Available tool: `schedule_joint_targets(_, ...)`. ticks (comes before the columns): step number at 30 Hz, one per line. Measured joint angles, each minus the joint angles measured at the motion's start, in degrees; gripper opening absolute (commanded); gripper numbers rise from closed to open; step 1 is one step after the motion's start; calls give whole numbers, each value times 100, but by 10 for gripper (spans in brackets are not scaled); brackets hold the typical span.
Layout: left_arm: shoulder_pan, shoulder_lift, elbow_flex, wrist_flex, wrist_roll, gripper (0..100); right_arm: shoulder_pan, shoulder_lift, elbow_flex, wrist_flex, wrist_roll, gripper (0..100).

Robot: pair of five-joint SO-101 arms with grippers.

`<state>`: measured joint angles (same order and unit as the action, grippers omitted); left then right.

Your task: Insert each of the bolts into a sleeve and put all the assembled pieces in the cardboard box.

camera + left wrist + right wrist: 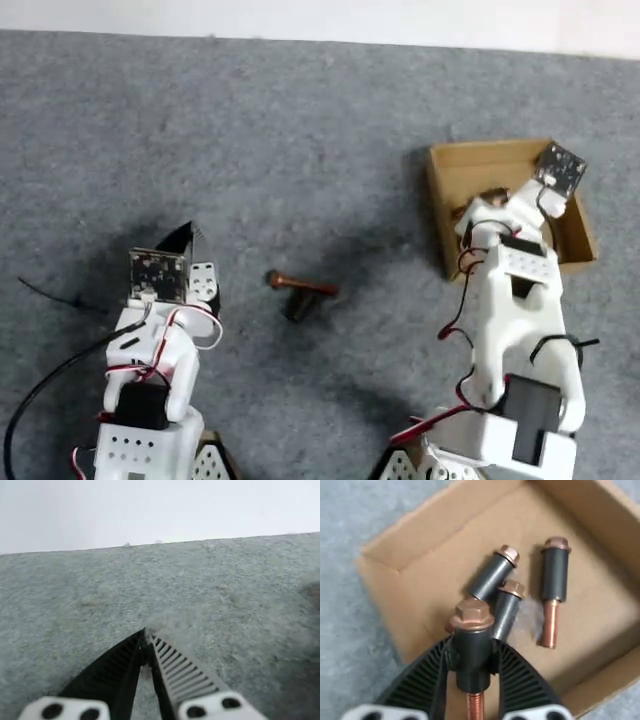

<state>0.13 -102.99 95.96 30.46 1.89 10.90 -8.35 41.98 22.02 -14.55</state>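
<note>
Cardboard box point(420, 535) holds three assembled pieces point(555, 572); I see my right gripper point(471, 649) pinching a fourth piece point(472, 616) over it, left gripper point(148, 647) pressed together above carpet point(225, 590).

I see a grey carpet point(300, 130) that fills the high view from the left edge to the right edge. Along the top of the frame runs a white strip point(320, 15); I cannot tell if it is wall or floor. At the middle left, a thin black cable point(50, 293) lies on the carpet.
</note>
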Motion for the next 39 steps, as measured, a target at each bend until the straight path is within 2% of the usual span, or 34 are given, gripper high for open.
schedule_joint_targets(3,79,0,0,0,-167,6,18,123,-9,-18,-26,34)
schedule_joint_targets(10,132,0,0,0,-220,6,0,334,-26,-114,-26,230)
schedule_joint_targets(16,132,0,0,0,-220,6,-9,185,-44,-97,-26,235)
schedule_joint_targets(21,132,0,0,0,-220,6,-229,-1002,334,440,-53,235)
schedule_joint_targets(24,123,0,0,0,-220,6,-870,-2031,941,571,-53,235)
schedule_joint_targets(27,-167,0,0,0,-220,6,-1618,-3112,1662,580,97,235)
schedule_joint_targets(32,-413,0,0,0,114,6,-3358,-4536,2752,580,1442,235)
schedule_joint_targets(36,-422,0,0,0,158,6,-4615,-4721,3226,580,2013,235)
schedule_joint_targets(39,-422,0,0,0,158,6,-4985,-4422,3235,580,2127,235)
